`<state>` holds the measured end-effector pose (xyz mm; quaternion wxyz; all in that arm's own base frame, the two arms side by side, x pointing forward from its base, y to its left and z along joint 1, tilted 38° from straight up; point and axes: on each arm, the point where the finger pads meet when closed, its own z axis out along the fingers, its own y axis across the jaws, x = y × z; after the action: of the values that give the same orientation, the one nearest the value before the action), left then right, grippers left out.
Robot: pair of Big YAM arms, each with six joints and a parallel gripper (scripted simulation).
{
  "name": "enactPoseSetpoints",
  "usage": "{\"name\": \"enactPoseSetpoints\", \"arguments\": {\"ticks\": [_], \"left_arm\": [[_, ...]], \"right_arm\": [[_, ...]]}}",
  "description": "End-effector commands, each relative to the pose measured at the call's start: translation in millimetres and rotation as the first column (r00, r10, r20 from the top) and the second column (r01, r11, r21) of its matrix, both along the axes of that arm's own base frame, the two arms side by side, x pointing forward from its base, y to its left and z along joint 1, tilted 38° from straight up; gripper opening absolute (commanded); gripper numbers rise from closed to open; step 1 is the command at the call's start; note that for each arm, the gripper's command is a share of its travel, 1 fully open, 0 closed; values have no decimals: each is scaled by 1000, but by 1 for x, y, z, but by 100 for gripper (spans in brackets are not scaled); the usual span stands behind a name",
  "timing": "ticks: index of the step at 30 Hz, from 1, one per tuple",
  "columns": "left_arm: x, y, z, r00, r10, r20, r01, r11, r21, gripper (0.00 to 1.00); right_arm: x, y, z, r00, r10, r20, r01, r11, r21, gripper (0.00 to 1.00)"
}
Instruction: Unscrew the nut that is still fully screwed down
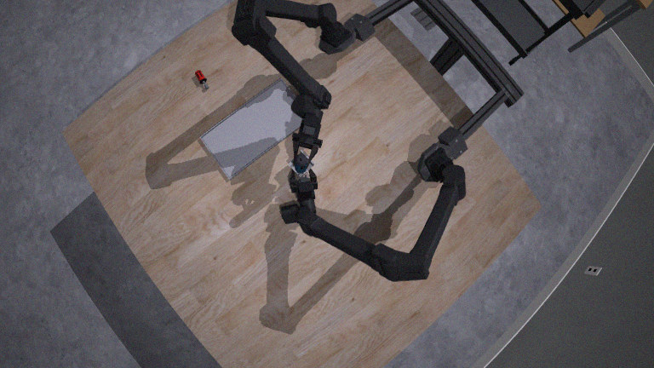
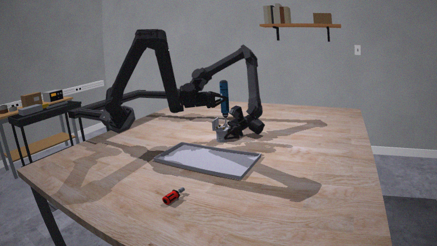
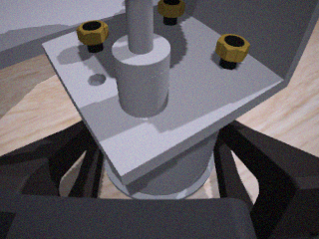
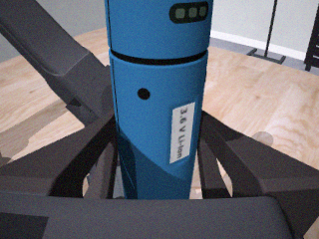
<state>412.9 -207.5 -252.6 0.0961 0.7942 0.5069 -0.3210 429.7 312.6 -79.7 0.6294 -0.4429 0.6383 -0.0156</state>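
While the table bore everything, the tray lay near the module. The right gripper pinched the upright blue driver; the left gripper clasped the standing module below its bracket. Beyond the tray lay a red tool. The driver's socket stood over the bracket plate, hiding whatever was beneath; three brass nuts sat high on their studs around it.
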Motion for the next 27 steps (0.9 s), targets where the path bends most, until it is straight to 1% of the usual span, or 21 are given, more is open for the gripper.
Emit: {"name": "enactPoseSetpoints", "arguments": {"ticks": [1,5,6,13,22,27], "left_arm": [[-5,-16,2,999,-35,8,35,999,-3,59],[-5,-16,2,999,-35,8,35,999,-3,59],[-5,-16,2,999,-35,8,35,999,-3,59],[-5,-16,2,999,-35,8,35,999,-3,59],[-5,-16,2,999,-35,8,35,999,-3,59],[-5,-16,2,999,-35,8,35,999,-3,59]], "right_arm": [[12,12,20,998,4,62,-5,1000,26,42],[12,12,19,998,4,59,-5,1000,24,42],[11,15,22,998,7,61,-9,1000,25,42],[6,22,20,999,21,45,-21,1000,14,42],[6,23,24,998,22,53,-24,1000,20,42],[4,24,23,999,22,44,-22,1000,13,42]]}}
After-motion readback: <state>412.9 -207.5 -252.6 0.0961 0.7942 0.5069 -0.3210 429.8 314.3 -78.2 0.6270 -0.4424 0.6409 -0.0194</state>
